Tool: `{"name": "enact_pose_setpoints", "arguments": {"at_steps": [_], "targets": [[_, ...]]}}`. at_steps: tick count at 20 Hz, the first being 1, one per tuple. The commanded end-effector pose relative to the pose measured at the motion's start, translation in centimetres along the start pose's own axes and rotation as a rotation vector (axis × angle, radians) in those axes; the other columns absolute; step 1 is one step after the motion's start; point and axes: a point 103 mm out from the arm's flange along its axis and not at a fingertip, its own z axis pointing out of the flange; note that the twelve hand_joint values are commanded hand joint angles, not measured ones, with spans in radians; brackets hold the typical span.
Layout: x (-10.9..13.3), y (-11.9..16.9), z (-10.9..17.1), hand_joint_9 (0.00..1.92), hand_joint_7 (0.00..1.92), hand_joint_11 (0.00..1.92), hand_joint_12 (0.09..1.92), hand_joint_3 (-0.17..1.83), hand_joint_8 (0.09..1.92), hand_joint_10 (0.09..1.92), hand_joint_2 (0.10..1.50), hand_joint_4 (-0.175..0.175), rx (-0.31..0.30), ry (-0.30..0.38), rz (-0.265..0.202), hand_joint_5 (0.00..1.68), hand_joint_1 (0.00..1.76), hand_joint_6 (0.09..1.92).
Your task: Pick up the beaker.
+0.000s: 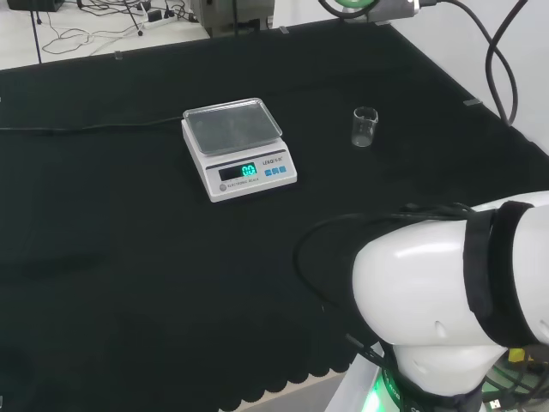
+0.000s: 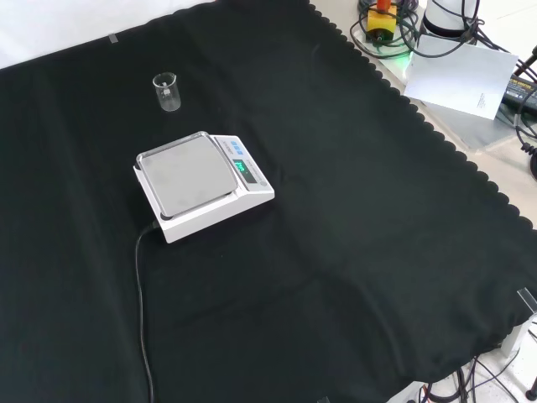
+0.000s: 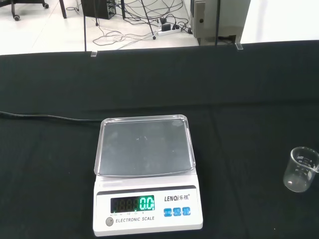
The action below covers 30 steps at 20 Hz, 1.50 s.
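On the black cloth [image 1: 129, 257] of the bench, a small clear beaker [image 1: 364, 126] stood upright and alone, toward the far right part of the cloth in the head view and near the far left corner in the front view [image 2: 167, 91]. It looked empty, as far as clear glass allows one to judge. A white electronic scale [image 1: 238, 148] sat near it but apart from it, to its left in the head view and nearer the camera in the front view [image 2: 201, 185], with bare cloth between the two. The scale's shallow tray [image 3: 144, 145] carried nothing, its green display [image 3: 146, 203] was lit, and a black cable [image 2: 141, 311] ran from its back across the cloth toward the bench's edge (leftward in the head view, down toward the near edge in the front view). Nothing stood on the cloth between the beaker and the arm's white link [image 1: 455, 300], which loomed at the lower right of the head view. The wrist view looked down over the scale, with the beaker [image 3: 301, 169] off to one side of it, clear of the scale's body. Whether the hand's fingers were spread or curled, I could not tell.
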Motion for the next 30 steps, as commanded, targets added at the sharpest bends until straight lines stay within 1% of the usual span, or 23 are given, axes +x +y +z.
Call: {"name": "enact_pose_setpoints", "arguments": {"at_steps": [1, 3, 6, 13, 16, 22, 25, 30], "targets": [[-0.7, 0.9, 0.6, 0.29, 0.3, 0.0, 0.97, 0.6, 0.61, 0.74, 0.76, 0.018, 0.003, -0.009, -0.002, 0.41, 0.65, 0.46], [-1.8, 2.1, 1.4, 0.28, 0.31, 0.0, 0.97, 0.53, 0.59, 0.75, 0.8, 0.018, 0.016, -0.006, -0.001, 0.44, 0.64, 0.38], [-3.4, 3.8, 2.7, 0.28, 0.31, 0.0, 0.96, 0.5, 0.58, 0.75, 0.82, 0.018, 0.039, 0.007, 0.001, 0.45, 0.64, 0.35], [-5.6, 7.0, 5.7, 0.28, 0.32, 0.0, 0.96, 0.49, 0.57, 0.75, 0.82, 0.017, 0.094, 0.017, -0.001, 0.45, 0.64, 0.34], [-6.7, 8.3, 7.0, 0.28, 0.32, 0.0, 0.96, 0.49, 0.57, 0.75, 0.82, 0.017, 0.112, 0.039, -0.003, 0.45, 0.64, 0.34], [-8.9, 11.4, 10.9, 0.28, 0.32, 0.0, 0.96, 0.49, 0.57, 0.75, 0.82, 0.015, 0.187, 0.061, 0.005, 0.46, 0.64, 0.34], [-10.9, 12.8, 12.5, 0.28, 0.32, 0.0, 0.96, 0.49, 0.57, 0.75, 0.83, 0.014, 0.217, 0.063, 0.013, 0.46, 0.64, 0.34], [-12.4, 15.2, 14.1, 0.28, 0.32, 0.0, 0.96, 0.48, 0.57, 0.75, 0.83, 0.012, 0.229, 0.096, 0.024, 0.47, 0.64, 0.34]]}}
